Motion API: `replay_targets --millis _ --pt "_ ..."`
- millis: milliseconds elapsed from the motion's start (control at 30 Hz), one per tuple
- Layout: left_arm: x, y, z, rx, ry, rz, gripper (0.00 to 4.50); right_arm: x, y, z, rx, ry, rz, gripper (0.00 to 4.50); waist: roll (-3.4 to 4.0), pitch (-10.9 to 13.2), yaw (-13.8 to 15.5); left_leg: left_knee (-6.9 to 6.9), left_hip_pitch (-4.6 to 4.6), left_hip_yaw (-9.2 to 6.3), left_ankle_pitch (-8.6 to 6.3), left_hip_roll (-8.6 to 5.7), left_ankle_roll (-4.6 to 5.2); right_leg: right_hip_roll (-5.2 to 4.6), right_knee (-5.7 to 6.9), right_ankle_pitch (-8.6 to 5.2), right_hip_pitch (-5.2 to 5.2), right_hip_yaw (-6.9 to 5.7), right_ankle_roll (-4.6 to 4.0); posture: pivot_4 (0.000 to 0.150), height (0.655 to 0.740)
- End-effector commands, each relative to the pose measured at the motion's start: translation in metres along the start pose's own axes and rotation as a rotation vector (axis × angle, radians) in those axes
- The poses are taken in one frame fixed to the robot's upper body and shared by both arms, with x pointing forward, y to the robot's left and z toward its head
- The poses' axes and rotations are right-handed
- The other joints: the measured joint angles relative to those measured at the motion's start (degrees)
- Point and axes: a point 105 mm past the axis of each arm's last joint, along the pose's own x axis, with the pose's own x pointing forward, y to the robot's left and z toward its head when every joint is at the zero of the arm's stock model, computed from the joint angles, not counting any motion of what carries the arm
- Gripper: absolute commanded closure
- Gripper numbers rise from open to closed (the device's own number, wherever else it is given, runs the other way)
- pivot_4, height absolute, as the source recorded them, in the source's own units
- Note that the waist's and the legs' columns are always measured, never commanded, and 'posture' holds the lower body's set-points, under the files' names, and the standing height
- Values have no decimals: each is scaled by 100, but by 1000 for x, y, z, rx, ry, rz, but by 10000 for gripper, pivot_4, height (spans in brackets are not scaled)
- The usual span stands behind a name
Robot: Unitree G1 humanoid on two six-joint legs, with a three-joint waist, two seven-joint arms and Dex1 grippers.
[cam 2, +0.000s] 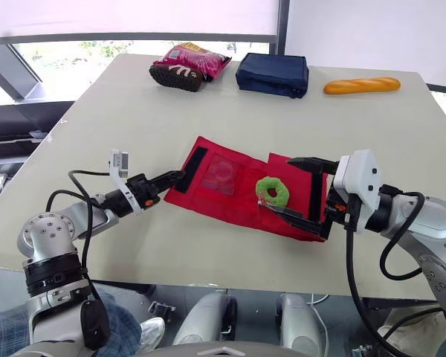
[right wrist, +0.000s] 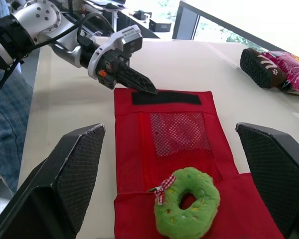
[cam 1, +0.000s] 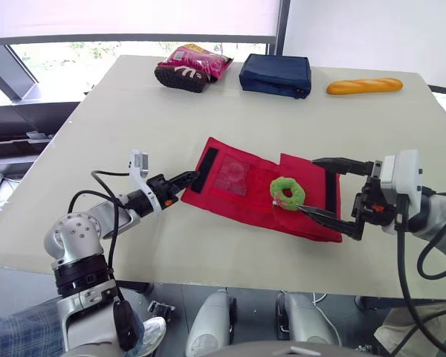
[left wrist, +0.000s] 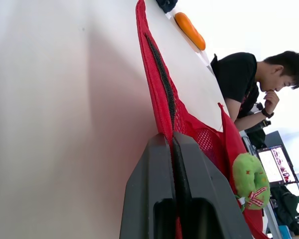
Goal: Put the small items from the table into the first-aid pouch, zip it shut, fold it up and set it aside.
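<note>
The red first-aid pouch (cam 1: 217,195) lies unfolded on the white table, its black strip and mesh pocket facing up. A green ring-shaped plush (cam 1: 287,192) with a red-and-white bow rests on the pouch's middle panel. My left gripper (cam 1: 189,178) is shut on the pouch's left edge beside the black strip; the left wrist view shows red fabric (left wrist: 154,94) pinched between the fingertips (left wrist: 162,142). My right gripper (cam 1: 308,186) stands wide open over the pouch's right end, one finger on either side of the plush (right wrist: 189,206), touching nothing.
At the table's far edge lie a pink snack bag (cam 1: 201,61) with a brown item (cam 1: 180,77) against it, a navy pouch (cam 1: 275,74) and a bread loaf (cam 1: 364,86). A person (left wrist: 244,84) stands beyond the right side. The table's front edge runs well below both grippers.
</note>
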Motion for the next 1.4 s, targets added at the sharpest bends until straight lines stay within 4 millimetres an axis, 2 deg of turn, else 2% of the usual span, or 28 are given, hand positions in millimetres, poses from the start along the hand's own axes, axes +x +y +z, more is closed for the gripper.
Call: replay_targets --millis 33,133,267,367,467,500,567,633,667,700,733,767,833,867,1033,1167,1267,1400 --pt "-11 -11 15 57 -40 -27 44736 1 1 8 -42 -29 6 0 0 0 -5 0 0 0 0 0 0 0 0 0 -1 0 -1 1500 7164" --pt "-21 -11 21 136 -26 0 44736 0 1 8 -40 -30 -1 0 -4 2 -25 -1 0 2 0 2 0 1 0 -7 -4 1 -12 1500 7164" --pt "-37 -12 40 199 -15 4 44736 -2 -1 4 -13 -29 -25 0 -10 7 -17 -2 -2 3 0 7 -1 4 2 -11 -10 -2 -19 1500 7164" --pt "-37 -18 43 220 5 -30 44736 -1 -3 1 1 -27 -40 0 -13 6 11 -2 -1 10 0 6 -1 0 2 -11 -10 2 -20 1500 7164" --pt "-30 -34 43 265 45 -113 44736 7 -16 -21 62 15 -94 0 -26 2 13 -2 -4 8 0 4 -1 -2 1 -11 -10 -1 -19 1500 7164" --pt "-27 -38 42 278 62 -133 45000 11 -17 -33 65 55 -90 3949 -31 1 13 -1 -4 7 0 4 -1 -2 1 -11 -10 -1 -20 1500 7164" --pt "-24 -43 43 299 80 -160 45000 21 -15 -46 60 91 -65 7631 -30 2 4 -1 -3 10 1 2 -2 -2 1 -11 -10 0 -20 1500 7164" --pt "-19 -49 45 318 90 -191 45000 31 -18 -53 65 96 -67 17764 -26 4 -2 -2 -3 11 1 2 -2 -1 2 -11 -12 2 -20 1500 7164" --pt "-17 -52 45 321 97 -202 45000 35 -19 -56 73 97 -72 21027 -25 5 -3 -3 -7 11 1 2 -2 1 1 -11 -16 2 -20 1500 7164" --pt "-13 -60 46 330 107 -237 45000 41 -21 -67 65 131 -76 24402 -25 5 -9 -3 -6 11 1 2 -2 1 2 -11 -17 3 -19 1500 7164" --pt "-9 -68 46 340 116 -274 45000 46 -22 -79 59 169 -78 30595 -26 5 -8 -3 -7 10 1 2 -3 4 2 -8 -17 2 -15 1500 7164" --pt "-6 -76 46 351 123 -307 45000 49 -20 -88 54 200 -72 33453 -26 5 -8 -2 -8 10 1 2 -3 4 2 -7 -17 1 -13 1500 7164" --pt "1 -92 45 372 132 -370 45000 55 -13 -101 62 241 -44 42586 -26 5 10 -1 -8 8 2 0 -3 3 2 -7 -16 1 -13 1500 7164" --pt "3 -96 45 376 134 -388 45000 56 -11 -104 63 250 -37 44316 -26 5 12 -1 -9 5 2 -4 -3 2 2 -3 -15 1 -7 1500 7164" --pt "17 -134 40 400 148 -549 45000 58 -4 -127 44 389 -13 44316 -28 3 -11 0 -8 8 6 -5 -10 1 2 2 -14 5 4 1500 7164" --pt "40 -161 23 356 183 -684 45000 60 -4 -135 29 436 -8 44316 -30 2 -7 2 -2 5 6 -4 -10 4 8 3 -10 3 4 1500 7164" --pt "53 -168 -1 341 255 -735 45000 61 -6 -135 22 436 -19 44316 -31 1 -17 2 -3 5 8 -6 -12 4 8 3 -9 4 4 1500 7164" --pt "64 -159 -30 324 350 -741 45000 62 -17 -126 32 398 -81 44316 -30 1 -79 0 1 5 9 -5 -15 6 14 3 -10 7 4 1500 7164"
